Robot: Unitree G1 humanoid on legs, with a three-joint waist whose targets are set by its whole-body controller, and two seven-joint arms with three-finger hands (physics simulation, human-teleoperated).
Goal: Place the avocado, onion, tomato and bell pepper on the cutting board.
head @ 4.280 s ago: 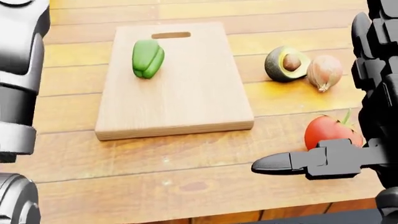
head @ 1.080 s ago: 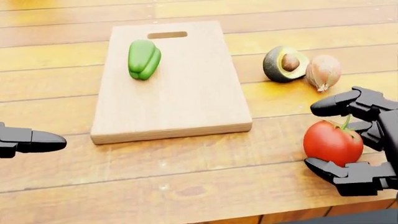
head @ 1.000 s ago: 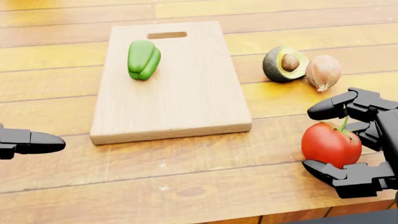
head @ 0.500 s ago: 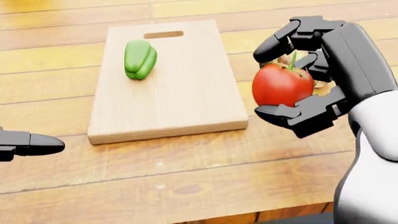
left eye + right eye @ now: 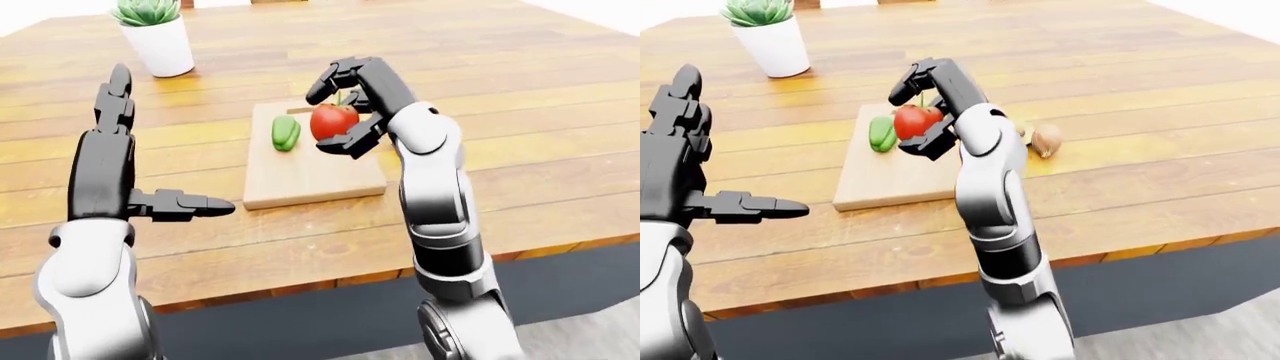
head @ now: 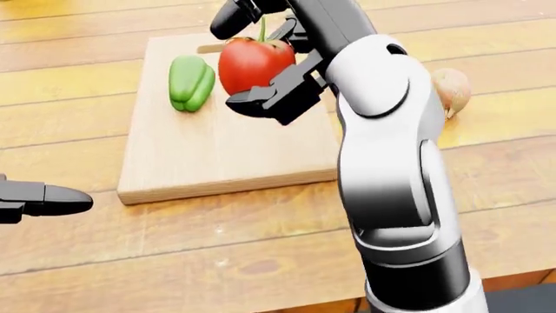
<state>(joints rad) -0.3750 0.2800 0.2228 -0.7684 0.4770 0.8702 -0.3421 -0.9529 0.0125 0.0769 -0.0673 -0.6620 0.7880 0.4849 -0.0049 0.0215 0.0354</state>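
Your right hand has carried the tomato up off the table's near right edge and leftward; its fingers are curled round the fruit, one above by the stem and one below, and it now hangs over the far half of the cutting board. The tomato looks clear of the wood, so it is held, not yet placed.

The bell pepper already lies on the board, just left of the tomato, so mind it as you lower. The onion sits on the table to the right of the board. The avocado, which lay just left of the onion a moment ago, is now hidden behind your right forearm.

Your left hand stands open off the board's left side, fingers straight, thumb pointing right, holding nothing.

By my reckoning one of four is done and the second is one release away; avocado and onion remain.
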